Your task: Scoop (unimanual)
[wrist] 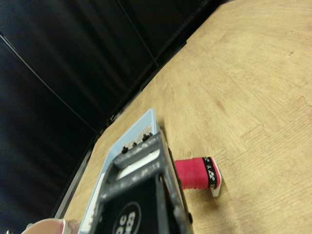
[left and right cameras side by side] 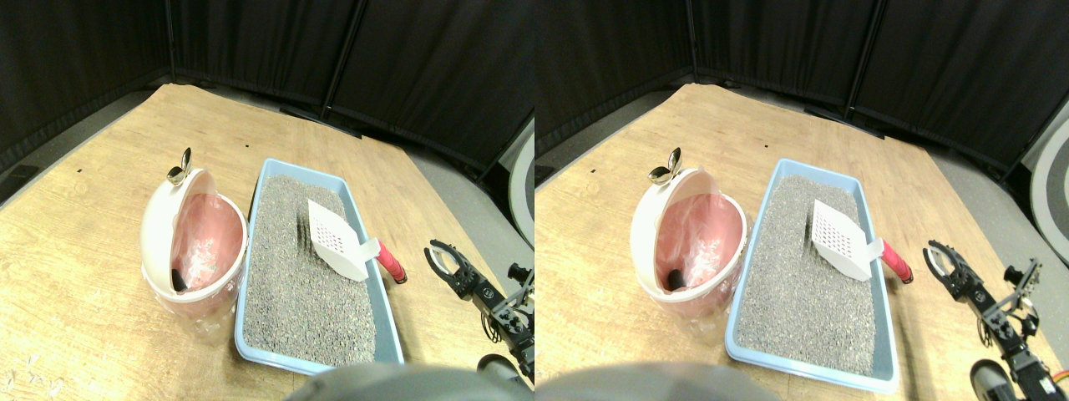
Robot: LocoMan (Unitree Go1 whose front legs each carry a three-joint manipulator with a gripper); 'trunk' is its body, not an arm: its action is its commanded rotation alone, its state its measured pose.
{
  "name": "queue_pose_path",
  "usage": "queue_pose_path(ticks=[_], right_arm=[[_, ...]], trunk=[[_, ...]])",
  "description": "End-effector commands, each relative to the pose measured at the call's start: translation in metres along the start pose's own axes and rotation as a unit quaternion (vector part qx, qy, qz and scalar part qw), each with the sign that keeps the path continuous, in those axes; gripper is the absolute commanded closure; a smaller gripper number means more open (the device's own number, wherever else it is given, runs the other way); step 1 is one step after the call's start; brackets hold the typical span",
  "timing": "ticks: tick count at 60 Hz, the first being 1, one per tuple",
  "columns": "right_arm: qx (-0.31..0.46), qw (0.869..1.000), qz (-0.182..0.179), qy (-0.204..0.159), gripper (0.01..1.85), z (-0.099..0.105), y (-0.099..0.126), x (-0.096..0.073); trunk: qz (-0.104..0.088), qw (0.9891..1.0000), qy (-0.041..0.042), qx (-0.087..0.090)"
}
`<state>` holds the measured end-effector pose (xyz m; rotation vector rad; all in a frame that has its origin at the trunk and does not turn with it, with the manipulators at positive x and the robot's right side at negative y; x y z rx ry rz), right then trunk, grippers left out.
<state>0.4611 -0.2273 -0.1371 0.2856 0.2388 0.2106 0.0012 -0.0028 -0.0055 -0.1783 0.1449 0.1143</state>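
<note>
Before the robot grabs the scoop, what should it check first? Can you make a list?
1. Gripper empty and open: ok, jaws apart, nothing between them.
2. Scoop handle reachable: ok, the red handle sticks out over the litter tray rim toward the gripper.
3. Gripper lined up with the handle: not ok, it is off to the side, apart from it.
4. Scoop blade resting on the litter: ok.
5. Bin open for dumping: ok, lid tipped back.

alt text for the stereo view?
White slotted plastic scoop lies on grey litter in a light blue tray, its red-wrapped handle overhanging the rim. Open black right gripper waits beside it; pink-lined white bin stands opposite.
</note>
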Motion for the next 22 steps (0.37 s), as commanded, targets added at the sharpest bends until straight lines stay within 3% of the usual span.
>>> queue_pose_path(ticks=[1, 22], right_arm=[[-0.006, 1.0, 0.026, -0.013, 1.8, 0.006, 0.01, -0.005], [0.006, 0.999, 0.031, 0.006, 1.8, -0.013, 0.023, -0.014]], trunk=[[-0.002, 1.0, -0.0057, 0.001], [-0.021, 0.9997, -0.0044, 0.009]])
